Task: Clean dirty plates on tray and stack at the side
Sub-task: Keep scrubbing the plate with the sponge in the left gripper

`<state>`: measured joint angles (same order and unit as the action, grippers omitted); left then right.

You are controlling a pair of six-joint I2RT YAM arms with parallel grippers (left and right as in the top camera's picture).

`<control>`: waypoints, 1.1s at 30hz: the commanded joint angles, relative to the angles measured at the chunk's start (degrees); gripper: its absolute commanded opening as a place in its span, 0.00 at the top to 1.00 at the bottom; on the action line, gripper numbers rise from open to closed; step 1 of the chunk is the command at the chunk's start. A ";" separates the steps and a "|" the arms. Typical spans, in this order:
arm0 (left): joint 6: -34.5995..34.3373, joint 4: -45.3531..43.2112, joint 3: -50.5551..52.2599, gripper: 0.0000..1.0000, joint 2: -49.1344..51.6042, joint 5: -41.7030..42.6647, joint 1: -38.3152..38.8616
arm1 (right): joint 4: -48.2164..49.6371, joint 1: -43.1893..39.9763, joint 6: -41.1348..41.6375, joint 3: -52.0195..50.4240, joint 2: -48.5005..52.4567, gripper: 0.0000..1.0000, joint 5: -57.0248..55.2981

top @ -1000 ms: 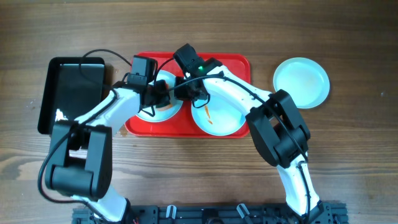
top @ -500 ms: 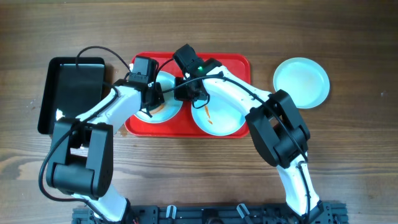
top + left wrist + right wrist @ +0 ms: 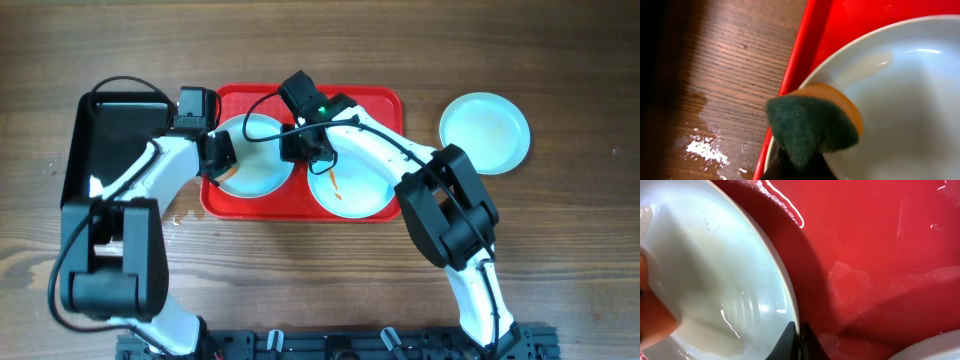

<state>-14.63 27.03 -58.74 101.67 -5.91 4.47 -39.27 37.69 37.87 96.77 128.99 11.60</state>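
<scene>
The red tray (image 3: 380, 105) holds two plates. My left gripper (image 3: 218, 162) is shut on a green-and-orange sponge (image 3: 810, 125), which presses on the left rim of the left plate (image 3: 262, 165); that plate also shows in the left wrist view (image 3: 900, 100). My right gripper (image 3: 300, 150) is shut on this plate's right rim, as the right wrist view (image 3: 799, 336) shows, over the wet plate (image 3: 715, 275). The right plate (image 3: 360, 185) carries an orange smear. A third plate (image 3: 485, 132) lies on the table right of the tray.
A black rectangular bin (image 3: 110, 150) stands left of the tray, close to my left arm. Water drops and white foam lie on the wood (image 3: 705, 150) beside the tray's left rim (image 3: 805, 50). The tray floor (image 3: 880, 255) is wet.
My left gripper has dragged the sponge leftward across the left plate, from its middle to its left rim. My right gripper has stayed on the plate's rim.
</scene>
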 commanded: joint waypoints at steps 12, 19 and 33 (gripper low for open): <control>-9.11 -7.50 -0.09 0.96 4.31 12.98 6.67 | 0.22 0.00 -0.35 -0.48 -0.52 0.96 0.31; -9.09 -7.17 -0.09 0.96 7.10 9.18 6.67 | 0.22 0.00 -0.39 -0.48 -0.52 0.96 0.31; -8.31 10.51 -0.17 0.96 6.99 -19.71 6.60 | -0.15 0.00 -0.39 -0.48 -0.52 0.96 0.26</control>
<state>-23.81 33.69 -61.73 105.95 -15.73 11.60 -39.33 37.78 37.87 96.77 128.99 11.75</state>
